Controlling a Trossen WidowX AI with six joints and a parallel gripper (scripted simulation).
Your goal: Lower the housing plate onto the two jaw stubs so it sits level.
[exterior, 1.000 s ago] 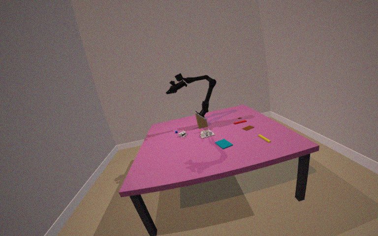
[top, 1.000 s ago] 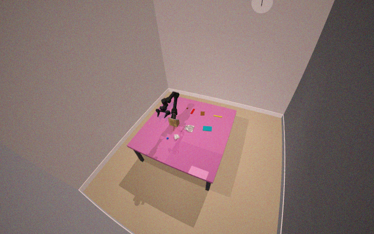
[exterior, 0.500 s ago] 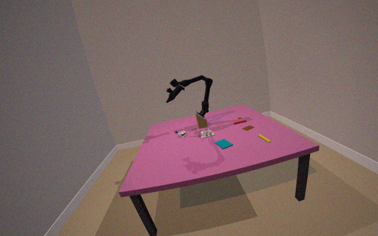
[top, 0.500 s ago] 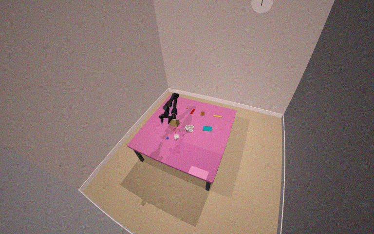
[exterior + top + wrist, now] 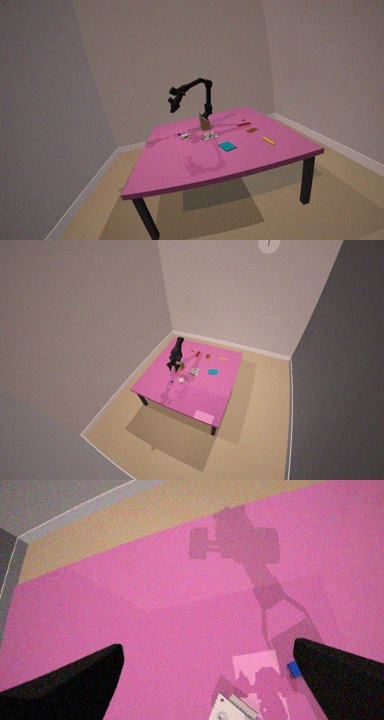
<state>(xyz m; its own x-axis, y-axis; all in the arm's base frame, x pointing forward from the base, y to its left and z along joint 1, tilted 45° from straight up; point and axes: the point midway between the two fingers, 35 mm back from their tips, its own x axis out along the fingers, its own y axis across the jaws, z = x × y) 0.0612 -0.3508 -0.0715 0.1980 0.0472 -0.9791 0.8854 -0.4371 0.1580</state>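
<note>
Gripper [image 5: 173,371] [image 5: 172,111] [image 5: 209,650] empty, fingers apart, above pink table [image 5: 209,387] [image 5: 175,161] [image 5: 165,630]; small blue block [image 5: 172,381] [image 5: 179,134] [image 5: 294,669] below it.

Below my fingers, the pink table [image 5: 212,390] [image 5: 175,164] [image 5: 100,620] carries a white jagged piece [image 5: 194,371] [image 5: 210,136]; from it, in the top view, a teal slab [image 5: 212,371] [image 5: 227,146] lies at three o'clock, a red bar [image 5: 197,354] [image 5: 244,124] at twelve, a smaller white piece [image 5: 181,380] [image 5: 185,136] [image 5: 227,711] at eight.

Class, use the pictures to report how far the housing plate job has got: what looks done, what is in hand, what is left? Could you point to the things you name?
Done: no placing is visible; two separate white assemblies [image 5: 194,371] [image 5: 210,136] stand apart, their pins unclear.
In hand: nothing; the open gripper [image 5: 173,370] [image 5: 172,111] [image 5: 209,650] hangs above the table.
Left: apparently gripping, lowering, then withdrawing.
</note>
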